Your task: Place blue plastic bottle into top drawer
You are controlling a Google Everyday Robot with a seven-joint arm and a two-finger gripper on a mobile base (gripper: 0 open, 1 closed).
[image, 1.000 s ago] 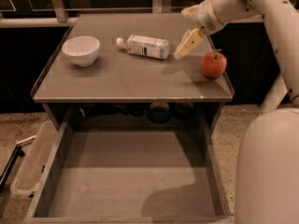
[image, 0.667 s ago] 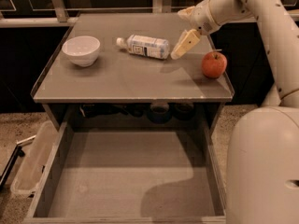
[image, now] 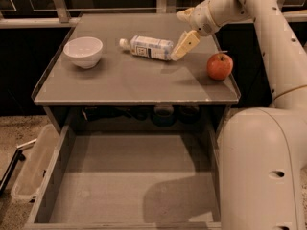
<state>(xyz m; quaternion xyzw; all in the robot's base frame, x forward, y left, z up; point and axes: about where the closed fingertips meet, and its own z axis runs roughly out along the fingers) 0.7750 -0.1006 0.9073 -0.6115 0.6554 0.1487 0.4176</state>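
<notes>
The blue plastic bottle [image: 149, 47] lies on its side on the grey tabletop [image: 129, 83], white cap pointing left. My gripper [image: 181, 49] hangs over the table's right part, its tip right at the bottle's base end. The top drawer [image: 129, 181] is pulled out below the table and holds nothing.
A white bowl [image: 83, 51] sits at the left of the tabletop. A red apple [image: 220, 66] sits near the right edge. My arm's large white body [image: 261, 169] fills the lower right beside the drawer. A pale bin [image: 32, 164] stands on the floor at the left.
My gripper has moved a little to the left, closer to the bottle's base end. The bottle, bowl and apple have not moved.
</notes>
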